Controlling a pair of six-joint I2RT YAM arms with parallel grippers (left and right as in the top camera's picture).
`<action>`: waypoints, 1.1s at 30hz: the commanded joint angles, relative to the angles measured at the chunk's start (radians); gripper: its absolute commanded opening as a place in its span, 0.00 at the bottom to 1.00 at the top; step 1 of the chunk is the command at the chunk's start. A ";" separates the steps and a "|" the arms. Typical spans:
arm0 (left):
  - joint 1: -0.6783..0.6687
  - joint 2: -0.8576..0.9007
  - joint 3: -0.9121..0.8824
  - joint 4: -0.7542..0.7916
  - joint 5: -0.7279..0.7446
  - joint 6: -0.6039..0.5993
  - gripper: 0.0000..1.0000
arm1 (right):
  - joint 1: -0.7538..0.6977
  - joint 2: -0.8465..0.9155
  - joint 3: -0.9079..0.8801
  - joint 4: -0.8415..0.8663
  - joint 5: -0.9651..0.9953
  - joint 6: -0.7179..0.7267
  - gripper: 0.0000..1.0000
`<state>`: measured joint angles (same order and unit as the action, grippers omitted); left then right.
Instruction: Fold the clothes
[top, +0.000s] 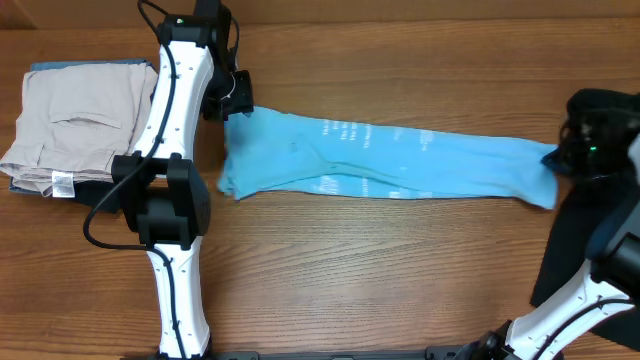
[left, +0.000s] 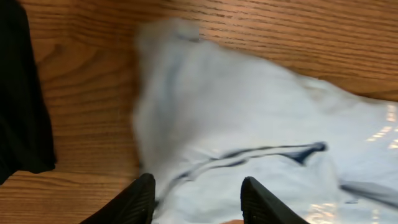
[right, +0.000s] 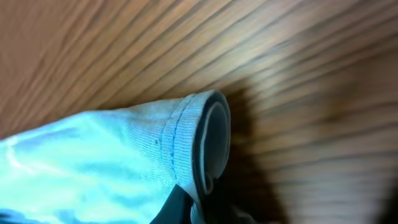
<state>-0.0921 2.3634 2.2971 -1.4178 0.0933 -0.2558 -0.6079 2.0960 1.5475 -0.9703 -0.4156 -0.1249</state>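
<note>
The light blue T-shirt lies pulled out into a long band across the middle of the table, with white print showing on it. My left gripper is at its far left corner. In the left wrist view its fingers are spread apart over the pale cloth, which is blurred. My right gripper is at the shirt's right end. In the right wrist view its fingers are shut on a folded hem of the shirt, just above the wood.
A folded pile of beige trousers lies at the far left, beside my left arm. A dark cloth shows at the left edge of the left wrist view. The table is brown wood.
</note>
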 joint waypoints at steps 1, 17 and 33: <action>-0.009 -0.021 0.029 -0.007 0.012 0.002 0.52 | -0.078 -0.002 0.069 -0.011 0.014 -0.007 0.04; 0.050 -0.021 0.029 -0.021 0.004 0.001 0.65 | 0.390 -0.003 0.453 -0.452 -0.035 0.210 0.04; 0.050 -0.021 0.029 -0.019 0.001 0.006 0.72 | 0.871 -0.003 0.330 -0.237 0.034 0.309 0.04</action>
<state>-0.0391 2.3634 2.2974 -1.4395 0.0929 -0.2562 0.2298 2.1033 1.9217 -1.2495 -0.3908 0.1825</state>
